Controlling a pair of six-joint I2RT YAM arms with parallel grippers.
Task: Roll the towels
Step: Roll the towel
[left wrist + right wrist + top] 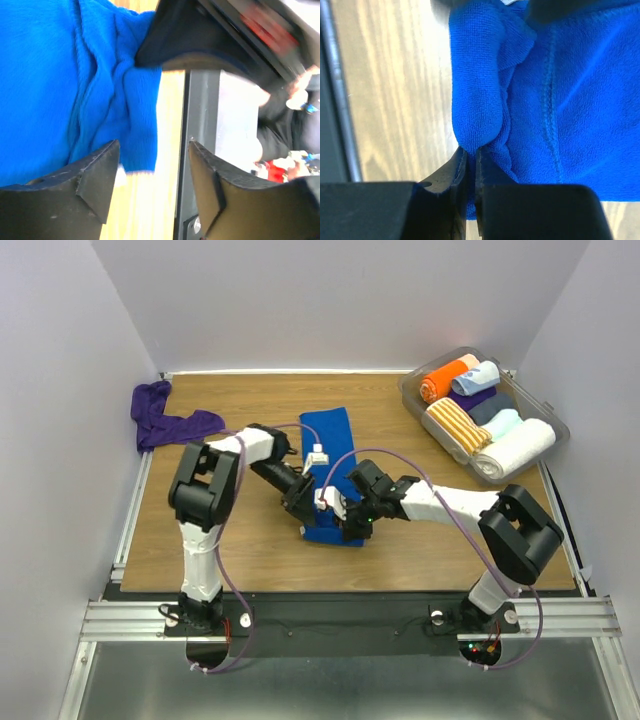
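The royal blue towel (330, 435) lies as a long strip in the middle of the table (250, 550), running from far to near, and both arms meet low over its near end. The right claw (471, 161) is pressed almost closed on the towel's near edge, and in the right wrist view a bunched fold of blue cloth stands up just beyond its tips. The left claw (152, 172) stands open, gripping nothing; the towel's rumpled corner lies between its fingers (95, 175), nearer one of them, with bare wood under the rest of the gap. From above, the two claws sit close together at the strip's near end, left (310, 518) and right (350, 527). The dark purple towel (160, 420) lies crumpled in the far left corner of the table, its right end close beside the left arm. A clear bin (548, 412) of rolled towels stands at the far right
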